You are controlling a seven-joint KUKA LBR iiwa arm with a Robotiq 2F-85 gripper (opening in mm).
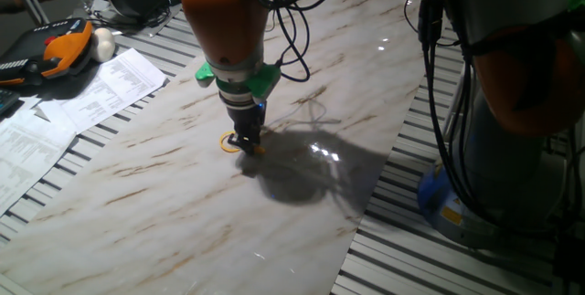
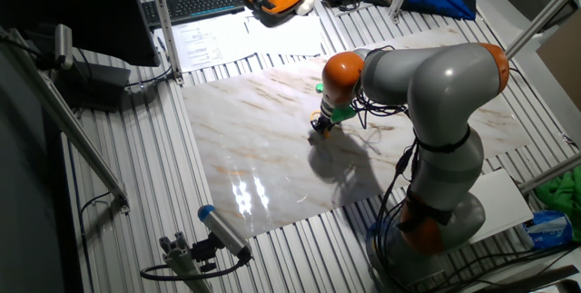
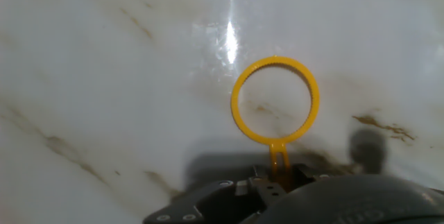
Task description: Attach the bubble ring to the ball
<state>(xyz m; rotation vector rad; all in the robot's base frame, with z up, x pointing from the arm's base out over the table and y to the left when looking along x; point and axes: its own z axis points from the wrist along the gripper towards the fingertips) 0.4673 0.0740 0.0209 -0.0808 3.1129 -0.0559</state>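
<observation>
Marble slab (image 1: 183, 194) fills my hand view, ring (image 3: 275, 100) lying flat on it with nothing inside the loop. Gripper (image 1: 245, 142) is down at the slab, closing on the ring's handle. Ball isn't visible to me.

Bubble ring (image 3: 275, 101): thin yellow-orange loop, empty, lying flat on the marbled desk (image 3: 104, 78). Its short handle extends toward 6 o'clock in the hand view, disappearing under the tool (image 3: 277, 182). Ball: not visible.
</observation>
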